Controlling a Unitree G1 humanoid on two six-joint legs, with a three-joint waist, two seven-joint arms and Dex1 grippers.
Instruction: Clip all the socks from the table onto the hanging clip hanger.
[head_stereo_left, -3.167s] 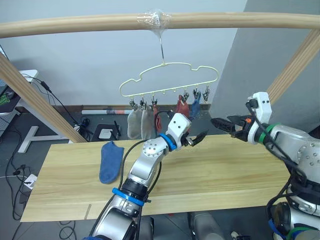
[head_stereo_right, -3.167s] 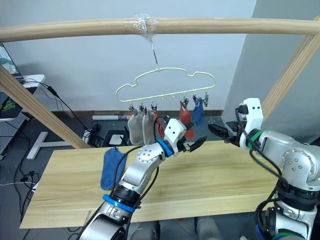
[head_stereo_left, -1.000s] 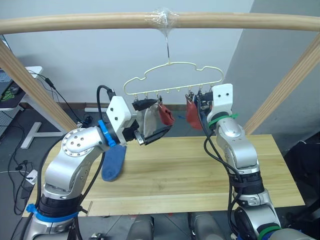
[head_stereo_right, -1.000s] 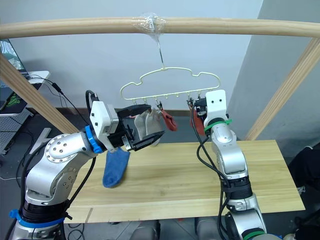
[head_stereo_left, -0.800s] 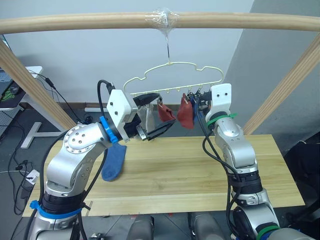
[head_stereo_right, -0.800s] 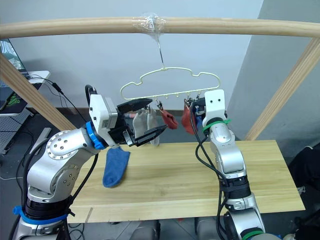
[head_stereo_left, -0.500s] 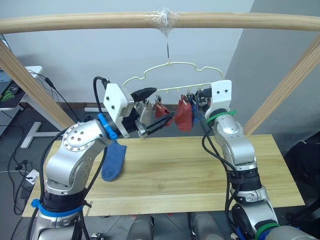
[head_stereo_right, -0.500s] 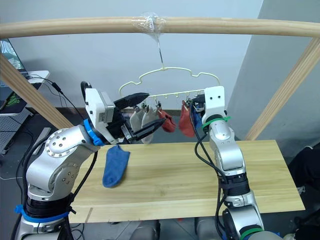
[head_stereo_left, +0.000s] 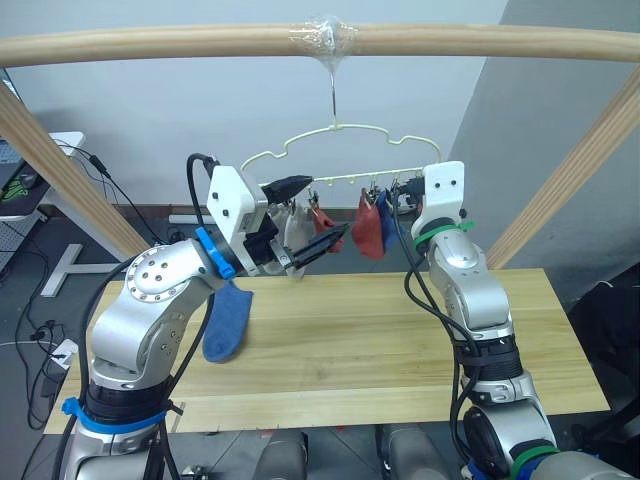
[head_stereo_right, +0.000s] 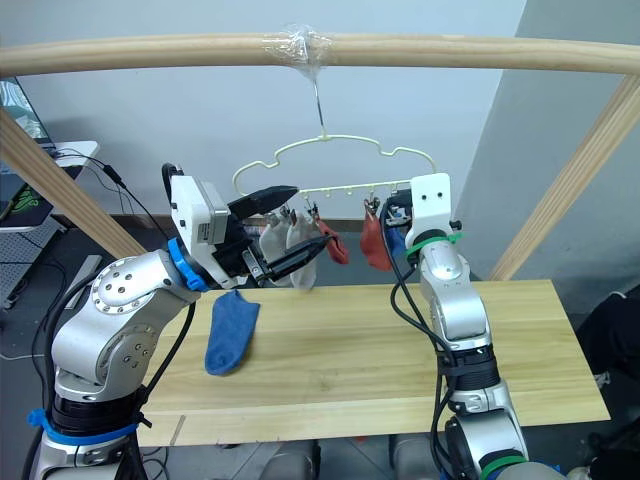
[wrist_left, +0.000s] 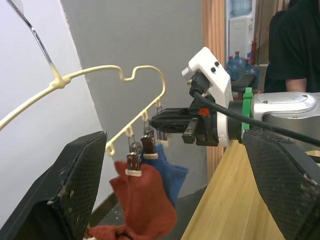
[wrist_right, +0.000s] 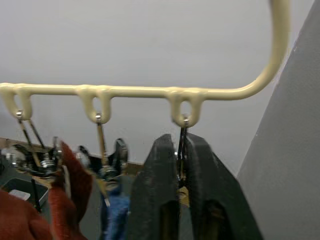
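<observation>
While the cream clip hanger (head_stereo_left: 340, 160) hangs by its wire hook from the wooden pole (head_stereo_left: 150, 45), both grippers are raised to its row of clips. The right gripper (wrist_right: 180, 165) has its fingers pressed together around the wire of the end clip (wrist_right: 183, 131), at the hanger's right end. The left gripper (head_stereo_left: 310, 215) is held near the clips on the left side, its fingers (wrist_left: 75, 185) spread wide apart and holding nothing.

Five socks hang from the hanger. Two light grey socks (head_stereo_right: 290, 245) hang on the left, partly behind the left gripper. A rust-red sock (head_stereo_right: 333, 245) hangs next to them, just by the lower left fingertip; whether they touch is hard to tell. Further right a second rust-red sock (head_stereo_left: 367, 228) hangs beside a blue sock (wrist_left: 167, 172), close to the right gripper.

One blue sock (head_stereo_left: 226, 322) lies flat on the table (head_stereo_left: 400, 340), toward its left end, well below the hanger.
</observation>
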